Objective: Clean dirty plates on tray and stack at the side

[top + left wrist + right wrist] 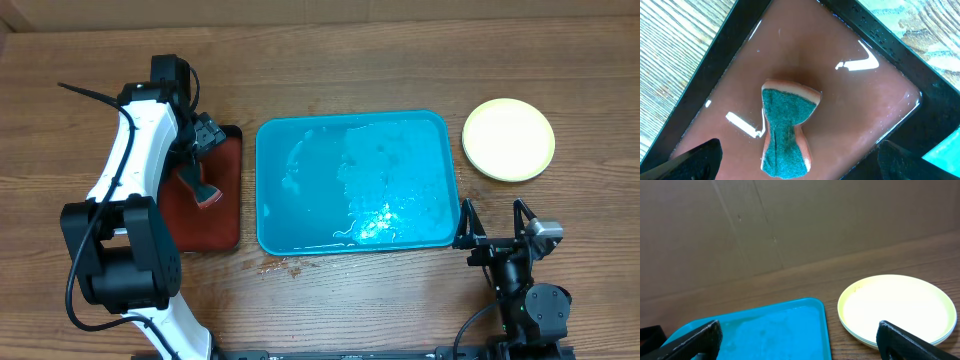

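Observation:
The blue tray (300,200) lies in the middle of the table, wet and with no plates on it; it also shows in the right wrist view (775,330). The plates (508,139) sit stacked to its right on the wood, with a clean pale centre on top and yellow-green rims showing (897,307). The light blue plate is not visible. My left gripper (203,160) is open above a teal-and-pink sponge (785,130), its fingers (800,162) wide apart on both sides. My right gripper (493,225) is open and empty (800,340), near the tray's front right corner.
The sponge (207,192) lies in a black-rimmed dark red tray (225,215) left of the blue tray, its wet floor showing in the left wrist view (865,100). Water spots mark the wood (285,266) in front of the blue tray. A cardboard wall stands behind.

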